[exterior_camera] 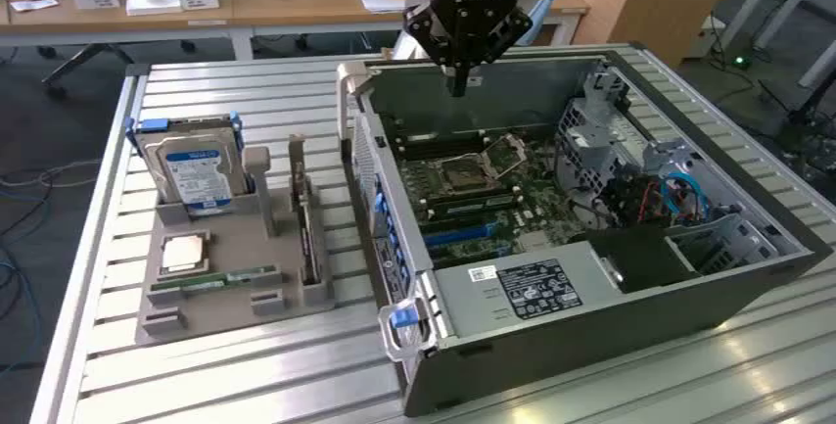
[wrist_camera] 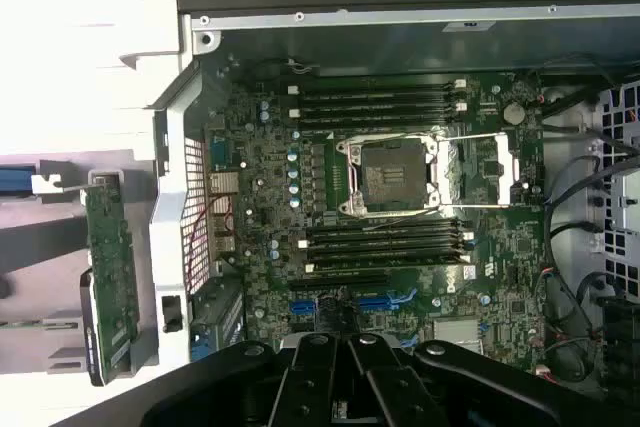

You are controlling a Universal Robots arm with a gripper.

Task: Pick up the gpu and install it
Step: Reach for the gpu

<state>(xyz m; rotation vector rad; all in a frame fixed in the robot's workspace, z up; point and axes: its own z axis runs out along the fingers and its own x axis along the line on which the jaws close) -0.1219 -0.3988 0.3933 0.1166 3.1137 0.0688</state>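
The gpu (exterior_camera: 308, 226) stands on edge in a grey holder (exterior_camera: 170, 321) at the exterior view's left, beside the open computer case (exterior_camera: 627, 292). In the wrist view the gpu (wrist_camera: 110, 277) appears as a green board with a metal bracket, just outside the case wall. My gripper (exterior_camera: 456, 87) hangs shut and empty over the open case, well away from the gpu. From the wrist, the gripper (wrist_camera: 340, 347) is black, with its fingers together above the motherboard (wrist_camera: 400, 247), near the blue slots (wrist_camera: 385, 300).
The grey holder also carries a hard drive (exterior_camera: 196, 171), a processor chip (exterior_camera: 183, 253) and a green memory stick (exterior_camera: 215, 279). Inside the case are a drive cage (exterior_camera: 614, 140) and cables (exterior_camera: 667, 199). Desks (exterior_camera: 131, 8) stand behind the slatted metal table (exterior_camera: 235, 91).
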